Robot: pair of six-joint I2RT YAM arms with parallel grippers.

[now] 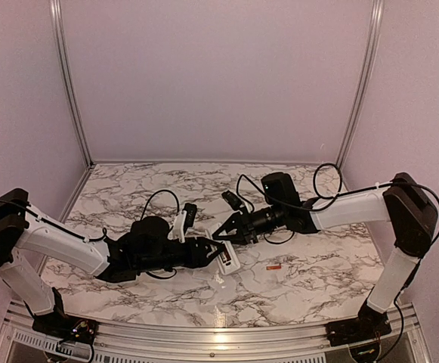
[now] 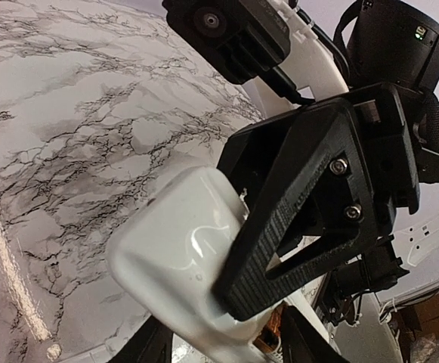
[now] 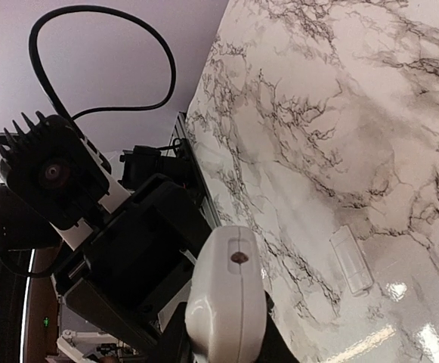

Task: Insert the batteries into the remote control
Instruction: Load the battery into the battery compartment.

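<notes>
Your left gripper (image 1: 216,255) is opening around the small white rectangular plastic remote control (image 1: 230,262); your right gripper (image 1: 225,234) holds it.

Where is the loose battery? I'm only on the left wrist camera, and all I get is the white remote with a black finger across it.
Observer: The top view shows one battery lying on the marble table, to the right of the remote control and clear of both arms.
Operator: Is the battery door anywhere?
Observer: In the right wrist view a small clear cover lies flat on the table, apart from the remote control.
</notes>
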